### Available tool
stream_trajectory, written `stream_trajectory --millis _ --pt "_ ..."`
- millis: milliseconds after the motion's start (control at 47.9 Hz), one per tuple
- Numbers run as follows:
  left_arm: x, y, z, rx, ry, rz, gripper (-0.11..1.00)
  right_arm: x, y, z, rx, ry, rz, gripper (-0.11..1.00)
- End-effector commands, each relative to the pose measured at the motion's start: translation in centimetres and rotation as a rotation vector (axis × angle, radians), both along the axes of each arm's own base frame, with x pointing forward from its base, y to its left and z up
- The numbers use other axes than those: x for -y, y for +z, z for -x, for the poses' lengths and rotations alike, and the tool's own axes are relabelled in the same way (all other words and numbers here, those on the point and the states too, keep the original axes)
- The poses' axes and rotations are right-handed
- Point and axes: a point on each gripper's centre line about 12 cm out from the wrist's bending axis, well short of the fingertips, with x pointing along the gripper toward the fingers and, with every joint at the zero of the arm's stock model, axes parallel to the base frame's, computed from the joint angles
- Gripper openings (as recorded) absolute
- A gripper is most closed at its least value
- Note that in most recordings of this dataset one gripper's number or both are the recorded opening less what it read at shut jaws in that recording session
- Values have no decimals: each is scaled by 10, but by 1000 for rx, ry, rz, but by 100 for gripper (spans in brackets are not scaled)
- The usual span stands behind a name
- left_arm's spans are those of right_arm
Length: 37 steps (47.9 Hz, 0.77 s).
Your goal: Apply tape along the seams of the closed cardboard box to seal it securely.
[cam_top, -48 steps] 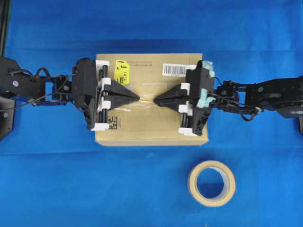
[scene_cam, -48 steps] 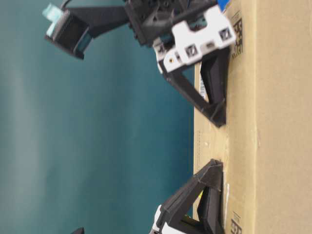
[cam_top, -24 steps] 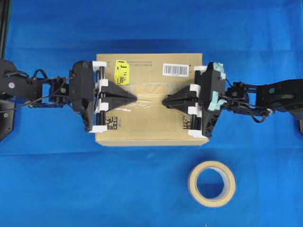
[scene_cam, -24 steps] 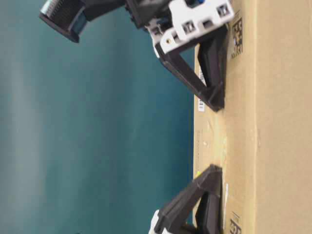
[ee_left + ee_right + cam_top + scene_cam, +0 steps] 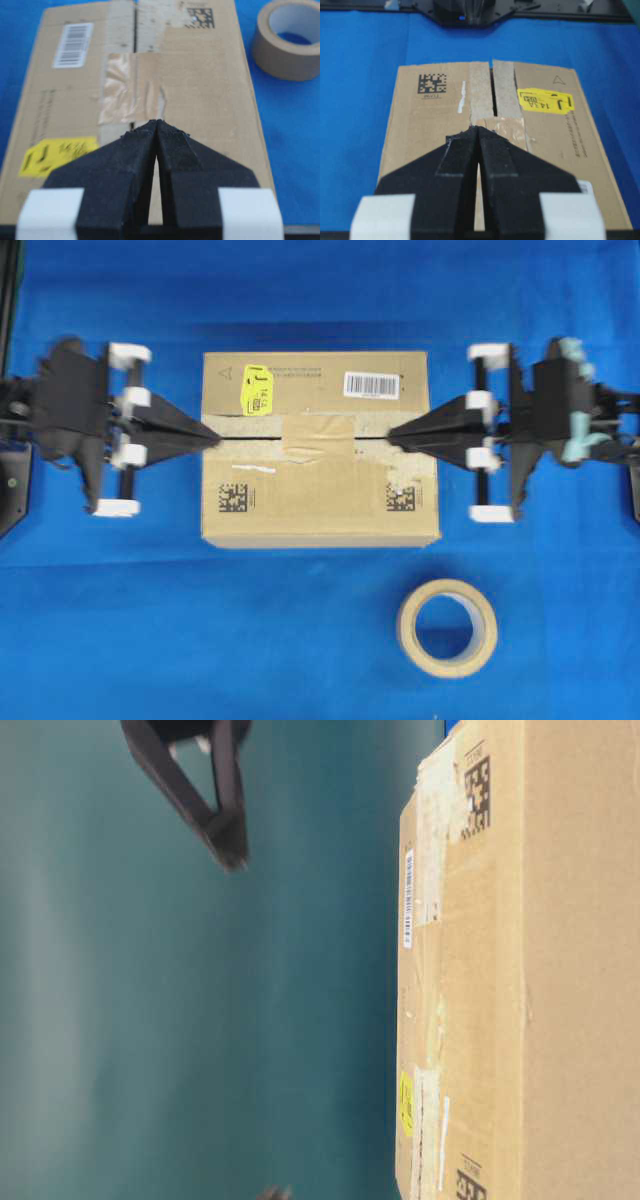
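Yellow sticker (image 5: 546,102) on cardboard box (image 5: 320,502): "143A", "J"; barcode label (image 5: 371,386) unreadable.

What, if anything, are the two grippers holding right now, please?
Nothing: the left gripper and right gripper are shut and empty, clear of the cardboard box.

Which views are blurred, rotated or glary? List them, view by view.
Overhead: both arms smeared, the left gripper and right gripper soft; the cardboard box sharp. Table-level: picture turned sideways, the box's near side soft, a dark fingertip blurred. Left wrist: the tape shows pale glare; tape roll soft. Right wrist: near fingers soft, box top clear.
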Motion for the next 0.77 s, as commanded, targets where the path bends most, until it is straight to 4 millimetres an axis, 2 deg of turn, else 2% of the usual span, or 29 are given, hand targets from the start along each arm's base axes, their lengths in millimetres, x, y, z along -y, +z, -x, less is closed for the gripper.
stream_trajectory --millis 0,167,480,751 --pt "-3 10 14 38 13 0 0 1 12 12 39 2 -2 -1" --pt "-3 9 40 46 16 3 0 -1 8 41 13 23 -7 -1" --pt "-2 -14 80 51 18 17 0 0 -15 89 -2 28 -28 -1" --pt "0 -30 97 15 15 21 0 1 -40 107 -43 24 -35 -1"
